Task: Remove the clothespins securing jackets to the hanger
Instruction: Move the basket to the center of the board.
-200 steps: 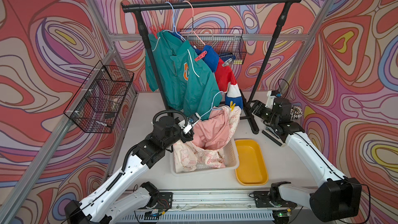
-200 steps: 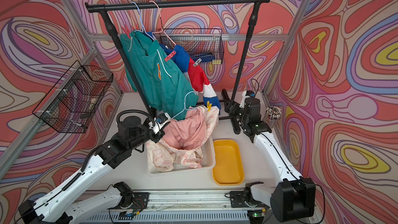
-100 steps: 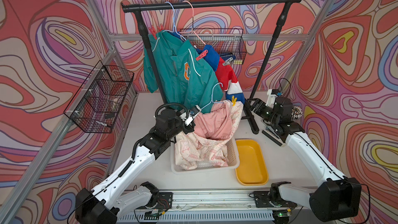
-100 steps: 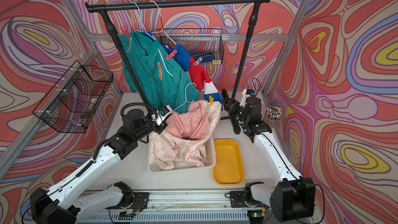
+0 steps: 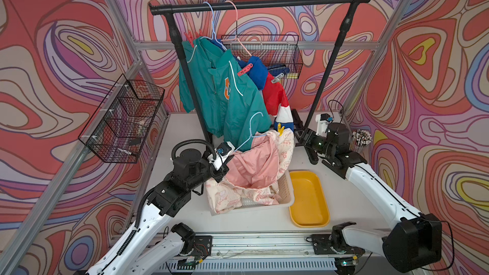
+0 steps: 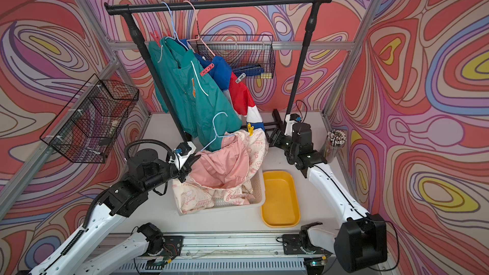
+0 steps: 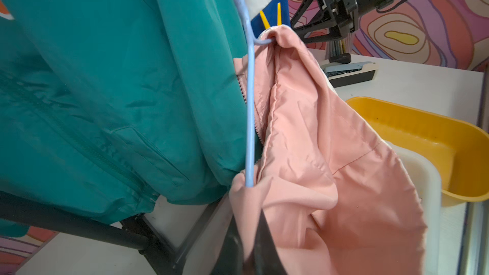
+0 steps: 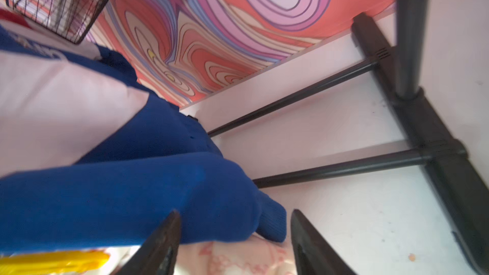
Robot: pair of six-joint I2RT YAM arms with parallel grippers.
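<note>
The left fingers (image 7: pixel 248 224) are pressed together on a fold of the pale pink jacket (image 7: pixel 317 154), and its smooth lining bunches up between them. From that grip the cloth sags into the white plastic basket (image 5: pixel 287 197) just beneath. A thin light-blue wire hanger (image 7: pixel 250 101) comes out of the fabric right above these fingers. The teal-green jacket (image 5: pixel 219 93) hangs against the hanger's far side. The right fingers (image 8: pixel 235 211) stand well apart and clamp nothing. In the right wrist view the ribbed cuff of the blue, red and white hooded jacket (image 8: pixel 132 194) lies just ahead of their tips, though I cannot tell whether it touches them. A small yellow plastic clothespin (image 5: pixel 280 129) is clipped at the peak of the pink cloth where it meets the hanger. It sits just beside the right fingers and across the jacket from the left ones. Well above both pairs, a coral-red clothespin (image 5: pixel 244 69) bites the teal shoulder, a grey clothespin (image 5: pixel 277 78) grips the hooded jacket, and two red clothespins (image 5: pixel 189 37) sit by the black rack post. A yellow plastic tray (image 5: pixel 308 199) rests on the white bench (image 5: pixel 344 194) below the right fingers, touching the basket.
</note>
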